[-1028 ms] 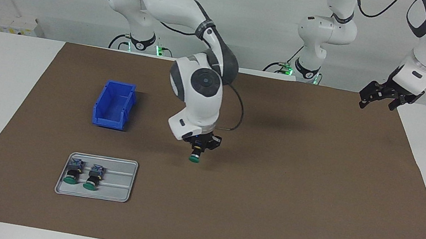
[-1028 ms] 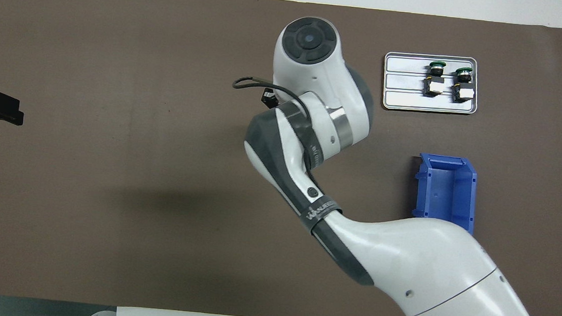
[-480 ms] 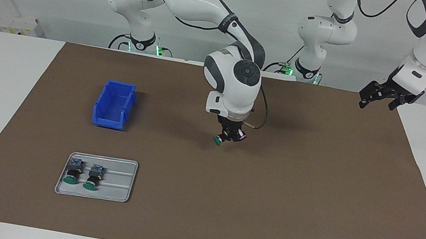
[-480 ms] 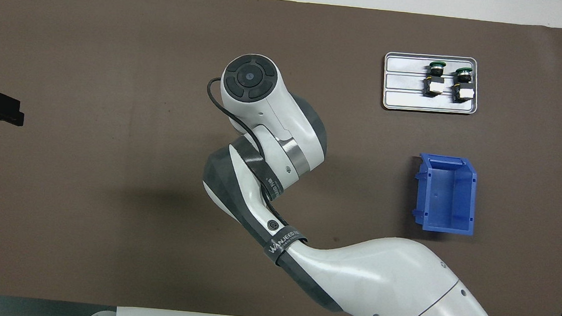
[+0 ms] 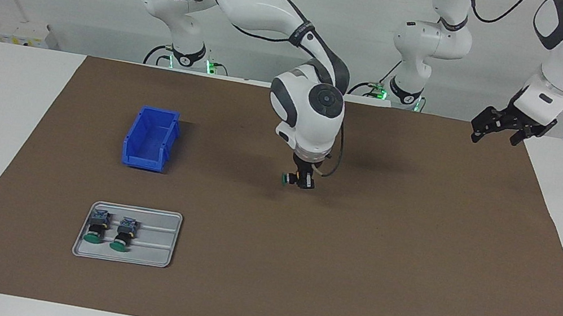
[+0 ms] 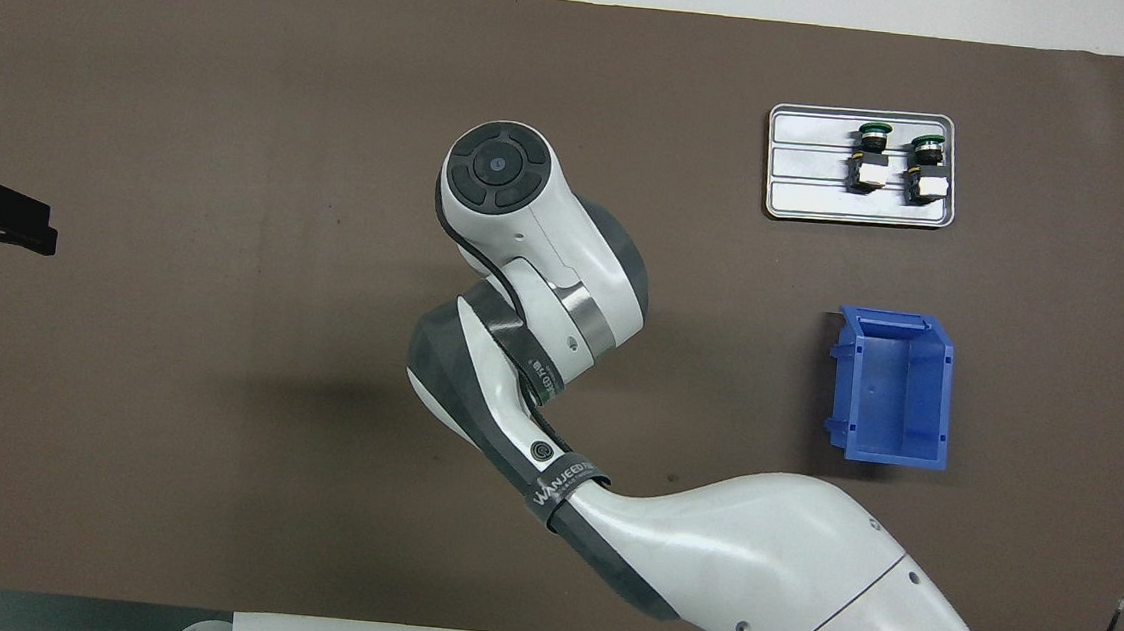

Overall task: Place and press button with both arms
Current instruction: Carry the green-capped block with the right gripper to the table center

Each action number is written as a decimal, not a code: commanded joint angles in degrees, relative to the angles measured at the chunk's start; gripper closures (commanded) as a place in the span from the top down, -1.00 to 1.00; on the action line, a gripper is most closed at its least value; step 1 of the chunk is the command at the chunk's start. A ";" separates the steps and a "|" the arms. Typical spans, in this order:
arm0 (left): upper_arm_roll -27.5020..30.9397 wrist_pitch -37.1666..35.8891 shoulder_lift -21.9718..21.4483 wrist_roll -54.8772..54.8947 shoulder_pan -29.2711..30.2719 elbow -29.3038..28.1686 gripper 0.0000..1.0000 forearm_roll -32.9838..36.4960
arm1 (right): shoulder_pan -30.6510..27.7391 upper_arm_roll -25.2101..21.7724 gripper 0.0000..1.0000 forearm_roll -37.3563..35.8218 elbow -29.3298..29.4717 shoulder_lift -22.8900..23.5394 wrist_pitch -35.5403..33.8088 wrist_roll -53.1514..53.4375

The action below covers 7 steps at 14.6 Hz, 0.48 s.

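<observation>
Over mat centre: right tool (image 5: 301,179) clamps button (image 5: 286,179), hidden overhead | left tool (image 5: 498,125) waits, apart

Bright, even light from overhead; soft arm shadows on the brown mat (image 5: 387,244); both views sharp.

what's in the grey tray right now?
Two green-capped buttons lie side by side in the grey tray, toward one end; the rest shows bare metal. Nothing covers the tray in either view.
</observation>
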 commanded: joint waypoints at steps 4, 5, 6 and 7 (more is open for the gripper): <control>0.16 0.81 -1.72 -0.85 -1.46 -1.86 1.00 0.72 | 1.58 0.54 -0.67 0.47 -6.02 -0.03 8.73 2.76; 0.24 0.81 -1.72 -0.85 -1.37 -1.86 1.00 0.63 | 1.58 0.54 -0.66 0.47 -6.81 -0.21 9.00 2.76; 0.24 0.64 -1.72 -0.93 -0.85 -1.86 1.00 0.63 | 1.49 0.54 -0.63 0.56 -7.60 -0.47 9.44 2.76; 0.24 0.72 -1.81 -0.93 -0.67 -1.95 1.00 0.63 | 2.02 0.54 -0.63 0.47 -8.13 -0.30 10.05 3.20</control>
